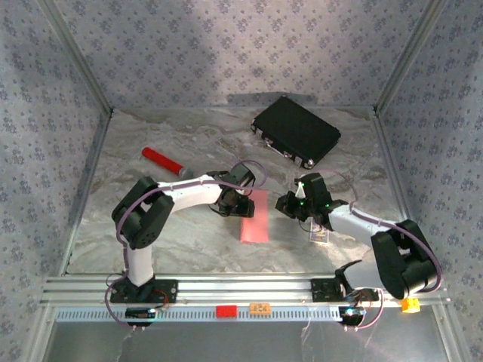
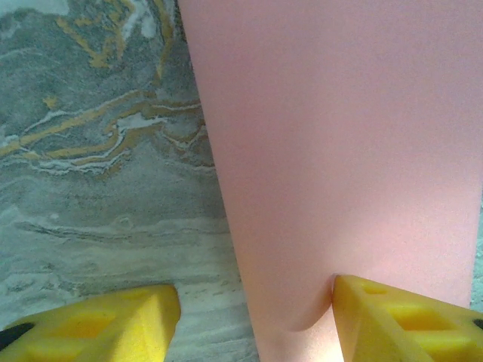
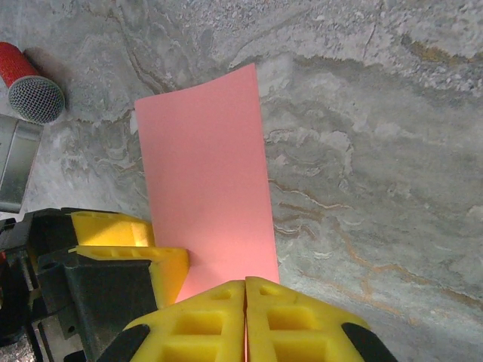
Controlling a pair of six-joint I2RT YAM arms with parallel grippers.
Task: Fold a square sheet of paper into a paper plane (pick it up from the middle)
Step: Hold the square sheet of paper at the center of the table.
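The thin salmon-pink sheet of paper (image 1: 254, 219) sits mid-desk between the two arms. From above it reads as a narrow strip rather than a square, so I judge it doubled along a centre crease or tipped on edge. No pointed nose exists yet. In the right wrist view its near edge runs into the seam of the right gripper (image 3: 246, 290), whose jaws are closed on nothing, above the desk to the right of the sheet. The left gripper (image 2: 249, 320) has its jaws released and apart. One yellow finger (image 2: 407, 320) is at the paper's margin and the other is over the bare marbled grey desk (image 2: 90, 188), seemingly placed to press the fold flat. The red cylinder with a grey mesh cap (image 1: 162, 161) and the black case (image 1: 296, 130) lie well apart.
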